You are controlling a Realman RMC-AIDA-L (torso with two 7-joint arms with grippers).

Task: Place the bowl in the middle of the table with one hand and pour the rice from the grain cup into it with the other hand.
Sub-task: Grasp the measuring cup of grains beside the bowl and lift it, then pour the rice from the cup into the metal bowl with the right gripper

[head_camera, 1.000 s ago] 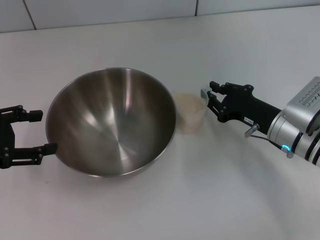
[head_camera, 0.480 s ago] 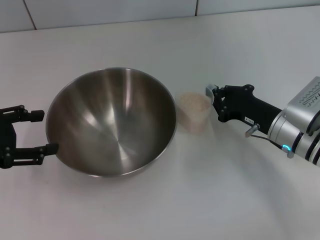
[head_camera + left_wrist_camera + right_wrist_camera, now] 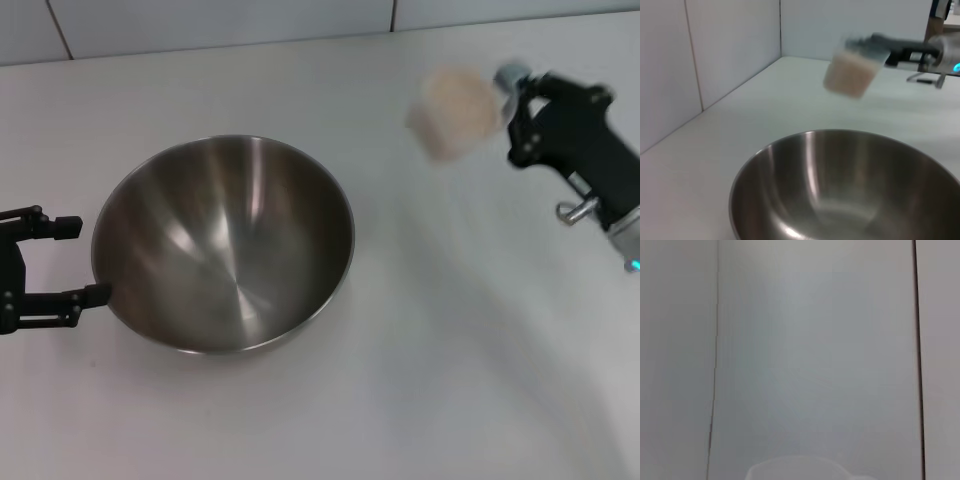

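Behind the work area: pale grey-white tiled wall (image 3: pixel 220 20), w/ thin dark grout lines. Head view shows two grout lines (image 3: pixel 392 14), both near-vertical, at top edge. Left wrist view: same wall (image 3: pixel 730 55) forms a corner, vertical seam on the left face. Right wrist view: mostly flat pale wall panel (image 3: pixel 815 350), one dark vertical seam (image 3: pixel 918 360) near one edge, fainter one opposite.

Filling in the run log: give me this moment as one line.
phase: cup lifted | right pincer: shut on grain cup of rice, airborne beside the bowl | left pincer: open at bowl rim | bowl: empty
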